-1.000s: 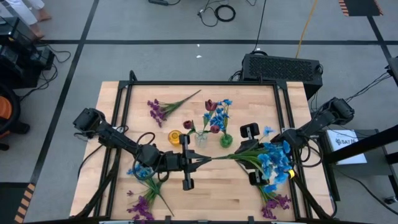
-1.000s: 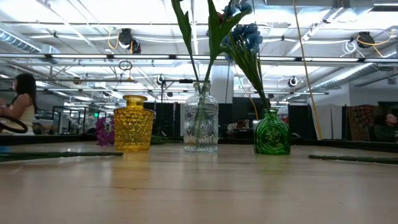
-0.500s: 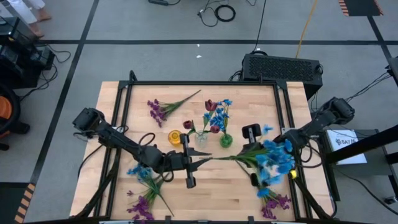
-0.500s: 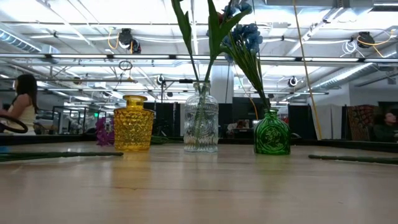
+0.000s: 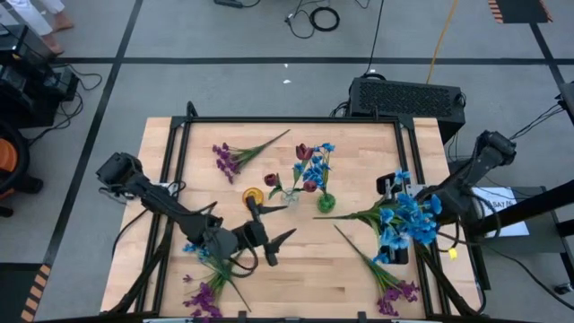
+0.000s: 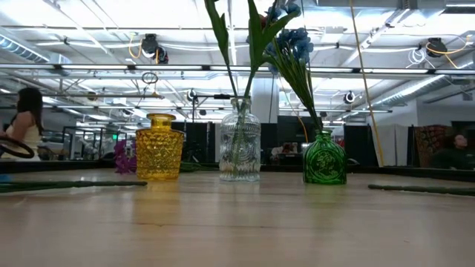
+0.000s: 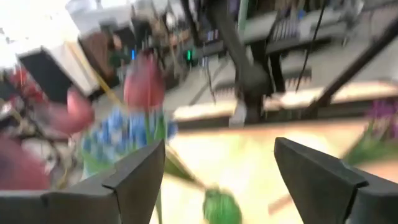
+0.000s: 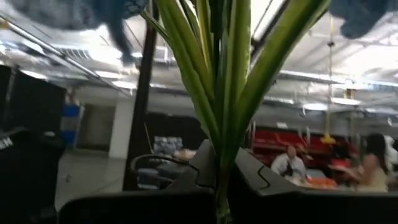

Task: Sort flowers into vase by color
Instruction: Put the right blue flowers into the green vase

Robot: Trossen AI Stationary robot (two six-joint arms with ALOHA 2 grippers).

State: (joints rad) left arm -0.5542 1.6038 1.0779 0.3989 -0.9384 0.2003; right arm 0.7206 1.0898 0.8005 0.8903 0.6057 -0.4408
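Right gripper point(image 5: 395, 224) clamps a blue-blossomed sprig point(image 5: 408, 222); long green stem.

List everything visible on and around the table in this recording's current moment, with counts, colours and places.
Vases: three, yellow, clear, green; in a row at table centre.
Flowers in vases: red and blue; in the clear and green vases.
Purple sprig: one; lying behind the vases.
Loose sprigs: blue and purple; front left.
Purple sprig: one; front right.
Black box: one; behind the table.
Left claw: open, empty, front of centre.
Right claw: shut on blue flower bunch, right side.
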